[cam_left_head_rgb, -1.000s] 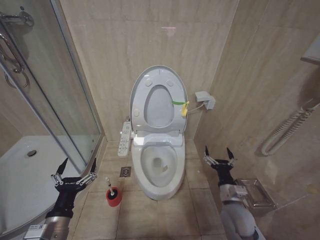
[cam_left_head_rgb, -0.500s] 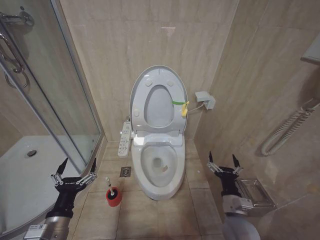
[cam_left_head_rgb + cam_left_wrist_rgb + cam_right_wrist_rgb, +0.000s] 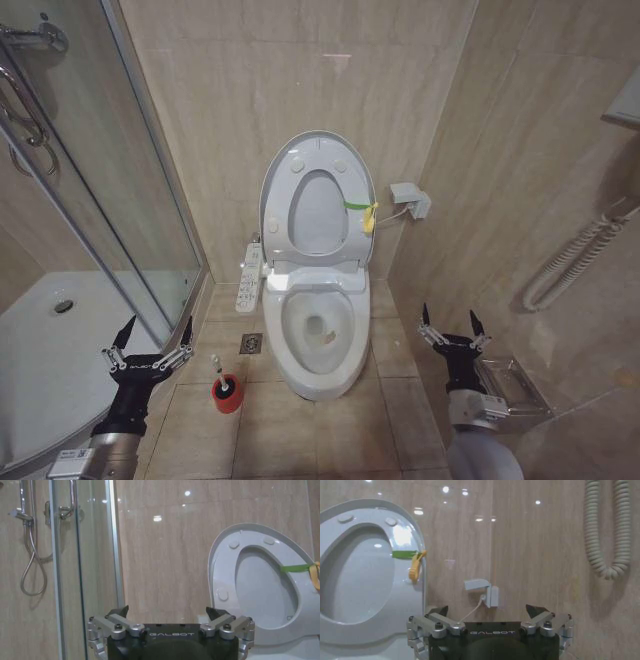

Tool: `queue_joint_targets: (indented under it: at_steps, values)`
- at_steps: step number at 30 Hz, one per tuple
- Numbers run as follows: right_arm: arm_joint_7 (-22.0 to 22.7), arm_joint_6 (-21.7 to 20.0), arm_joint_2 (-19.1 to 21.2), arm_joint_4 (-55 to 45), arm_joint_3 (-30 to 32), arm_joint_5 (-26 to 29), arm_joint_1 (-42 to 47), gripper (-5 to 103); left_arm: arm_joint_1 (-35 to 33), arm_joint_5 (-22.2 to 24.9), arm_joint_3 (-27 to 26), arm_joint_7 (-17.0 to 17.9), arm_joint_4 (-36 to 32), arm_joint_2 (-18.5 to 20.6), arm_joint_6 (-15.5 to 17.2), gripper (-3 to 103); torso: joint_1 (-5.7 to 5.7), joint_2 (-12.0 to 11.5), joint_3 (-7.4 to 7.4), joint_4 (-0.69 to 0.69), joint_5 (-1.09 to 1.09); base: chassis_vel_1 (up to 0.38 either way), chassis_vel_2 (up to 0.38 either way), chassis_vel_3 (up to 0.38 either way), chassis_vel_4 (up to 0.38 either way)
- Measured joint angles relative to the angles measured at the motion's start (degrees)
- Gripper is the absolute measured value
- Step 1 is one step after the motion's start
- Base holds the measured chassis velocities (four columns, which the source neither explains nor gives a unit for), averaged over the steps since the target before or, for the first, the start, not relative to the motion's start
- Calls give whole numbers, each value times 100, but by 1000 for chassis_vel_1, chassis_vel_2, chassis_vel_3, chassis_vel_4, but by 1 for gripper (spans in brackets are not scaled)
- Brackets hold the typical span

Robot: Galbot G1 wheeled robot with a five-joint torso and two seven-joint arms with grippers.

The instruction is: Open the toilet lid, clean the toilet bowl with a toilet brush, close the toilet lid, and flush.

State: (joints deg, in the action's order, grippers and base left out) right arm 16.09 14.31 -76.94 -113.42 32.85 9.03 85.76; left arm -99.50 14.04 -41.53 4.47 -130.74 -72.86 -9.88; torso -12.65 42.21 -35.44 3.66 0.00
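The toilet lid (image 3: 318, 215) stands raised against the back wall, with the seat ring (image 3: 318, 155) up against it and a yellow-green tag (image 3: 366, 212) at its right edge. Below it the toilet bowl (image 3: 287, 345) lies uncovered. The toilet brush (image 3: 219, 372) stands in its red holder (image 3: 228, 396) on the floor left of the bowl. My left gripper (image 3: 152, 335) hovers open to the left of the holder. On the bowl's right, near the wall, my right gripper (image 3: 448, 322) is open. The wrist views show the left gripper (image 3: 170, 613) and right gripper (image 3: 490, 611) empty, facing the lid (image 3: 265, 588).
The glass shower enclosure (image 3: 110, 200) and white shower tray (image 3: 50, 340) close off the left. A button panel (image 3: 248, 280) hangs beside the bowl and a floor drain (image 3: 251, 344) is near it. A wall socket (image 3: 410, 198), a coiled hose (image 3: 575, 265) and a wire rack (image 3: 515, 385) line the right wall.
My right gripper has drifted a little to the right, away from the bowl. The left gripper, the brush and the lid have stayed put.
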Motion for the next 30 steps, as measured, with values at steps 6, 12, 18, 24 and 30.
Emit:
queue_joint_targets:
  at_steps: [6, 12, 18, 24, 30]
  values:
    - [-73, -55, 105, -69, -207, -58, 113, 100, 0, 0, 0, 0, 0, 0, 0, 100, 0, 0, 0, 0, 0, 0, 0, 0, 0]
    - [-233, -91, 171, -95, -318, -80, 181, 100, -1, 0, 0, 0, 0, 0, 0, 100, 0, 0, 0, 0, 0, 0, 0, 0, 0]
    - [-170, -106, 109, -115, -424, -133, 228, 100, 0, 0, 0, 0, 0, 0, 0, 100, 0, 0, 0, 0, 0, 0, 0, 0, 0]
    - [-76, -149, -73, -179, -411, -186, 264, 100, 0, 0, 0, 0, 0, 0, 0, 100, 0, 0, 0, 0, 0, 0, 0, 0, 0]
    - [-94, -100, -260, -247, -347, -306, 394, 100, 0, 0, 0, 0, 0, 0, 0, 100, 0, 0, 0, 0, 0, 0, 0, 0, 0]
